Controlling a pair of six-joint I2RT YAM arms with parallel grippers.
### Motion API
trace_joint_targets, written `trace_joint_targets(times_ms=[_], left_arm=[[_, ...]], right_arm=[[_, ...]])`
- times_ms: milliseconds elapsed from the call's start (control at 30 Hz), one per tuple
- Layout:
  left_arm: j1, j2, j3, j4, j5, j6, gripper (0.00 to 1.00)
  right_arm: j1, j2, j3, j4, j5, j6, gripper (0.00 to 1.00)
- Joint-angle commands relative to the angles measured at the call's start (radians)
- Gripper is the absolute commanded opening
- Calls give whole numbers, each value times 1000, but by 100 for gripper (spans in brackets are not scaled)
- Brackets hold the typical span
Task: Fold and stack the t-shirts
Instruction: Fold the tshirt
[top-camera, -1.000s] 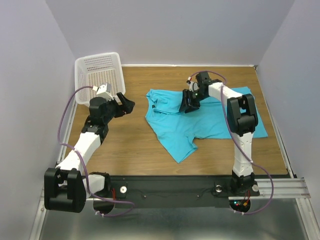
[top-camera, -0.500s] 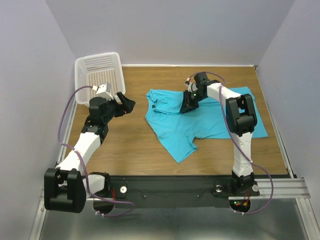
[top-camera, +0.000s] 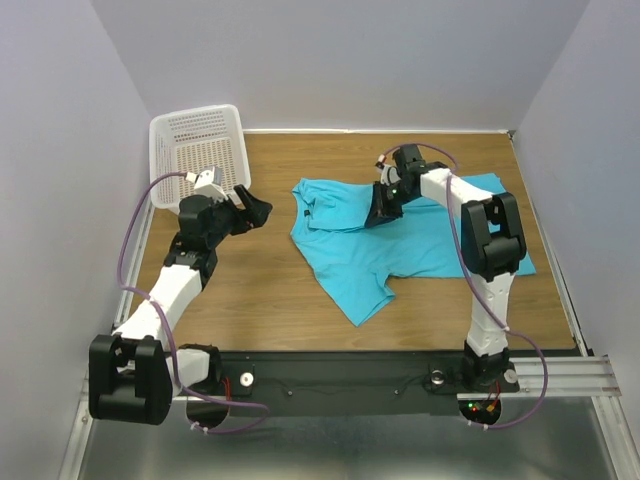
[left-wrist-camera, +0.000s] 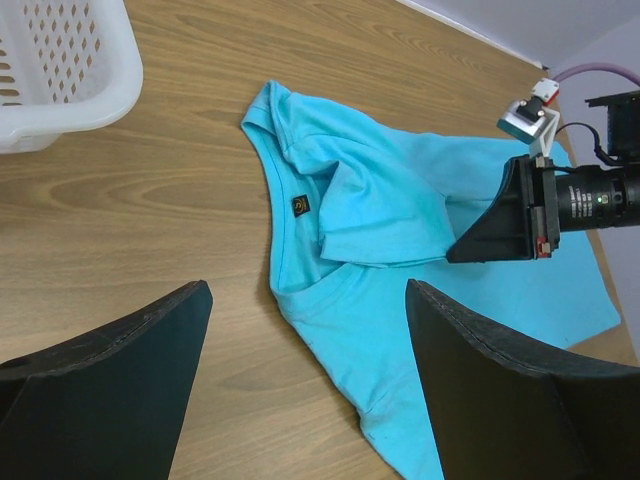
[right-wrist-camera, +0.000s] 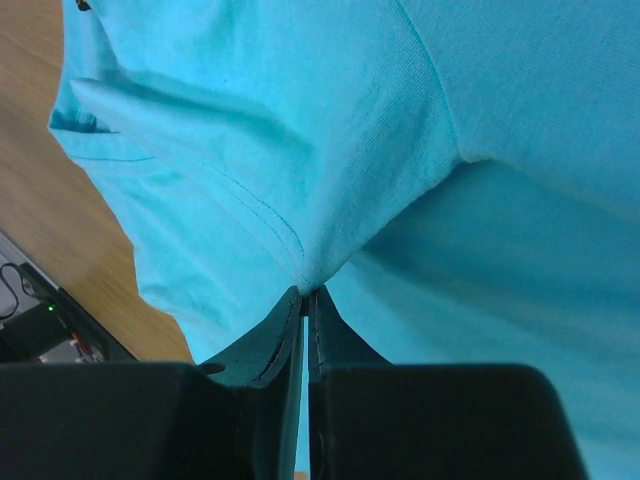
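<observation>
Tabletop (top-camera: 260, 290): wood-grain surface, seen bare toward 6 o'clock, by the arm bases.
Left gripper (top-camera: 252, 212): held above the wood at 9 o'clock of the cloth, jaws spread wide, nothing gripped and nothing touched.
T-shirt (top-camera: 350, 255): a single turquoise one is spread, rumpled, just past centre toward 1 o'clock. The neck and dark label are turned to 9 o'clock, one sleeve trails toward 6 o'clock, and the upper part is doubled over itself.
Right gripper (right-wrist-camera: 304, 292): lowered onto the far part of the t-shirt, jaws pressed together on a small pinch of cloth at the doubled layer's stitched edge.
Basket (top-camera: 200, 140): white mesh, set at 11 o'clock, apart from the t-shirt.
Step in hand: judged to be flattening, with no fold made yet.
Next move: the pinch is probably to be let go soon, with the doubled layer still folded over. The grip is thin.
</observation>
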Motion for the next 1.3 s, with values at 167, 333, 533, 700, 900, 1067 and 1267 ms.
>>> trace_joint_targets(times_ms=[167,333,533,700,900,1067,1267], left_arm=[[6,78,33,79,79,19,88],[-8,207,122,111,112,-11,79],[-72,418,323,89,53,-16,68],[-164,583,504,-7,-32,24,67],[-211,763,687,-136,-196,42,65],[-215,871,835,-193,-257,65,59],[-215,969,955,-259,-303,102,58]], right_arm=[[4,-82,-22,31,62,-14,6],[-1,-58,-16,31,74,-17,6],[-1,-38,-4,31,70,-17,6],[-2,-32,7,31,67,-16,6],[-2,-19,13,31,60,-13,6],[-2,-10,19,31,59,-11,6],[-5,-2,28,31,59,-10,6]])
